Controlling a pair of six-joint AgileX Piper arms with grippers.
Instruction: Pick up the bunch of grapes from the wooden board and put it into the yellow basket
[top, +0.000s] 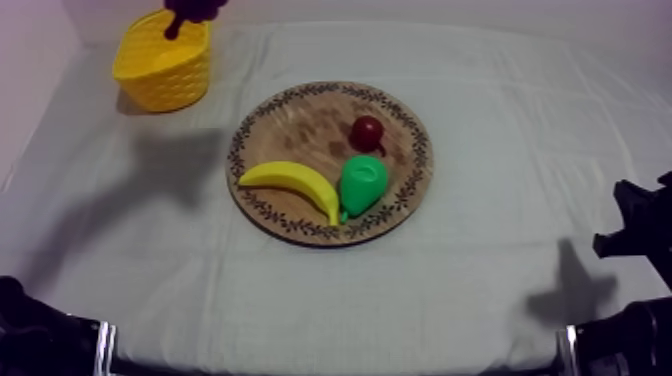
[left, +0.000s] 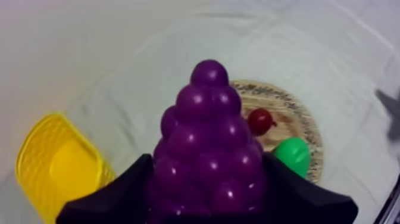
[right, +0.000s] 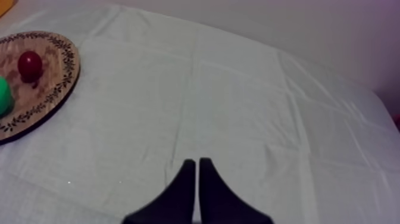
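Observation:
A purple bunch of grapes (left: 209, 149) stands between the black fingers of my left gripper (left: 208, 196), which is shut on it, held in the air beside and above the yellow basket (left: 56, 164). From above, the grapes (top: 193, 10) hang over the far rim of the basket (top: 163, 62) at the back left. The round wooden board (top: 300, 125) in the middle of the table carries a banana (top: 290, 181), a green pear (top: 362, 183) and a small red fruit (top: 367, 131). My right gripper (right: 197, 164) is shut on nothing, low over bare cloth to the right of the board (right: 50, 89).
The grey-white cloth (top: 500, 150) covers the whole table, with creases across it. My right arm (top: 640, 235) rests at the table's right edge. The basket stands near the back left corner of the table.

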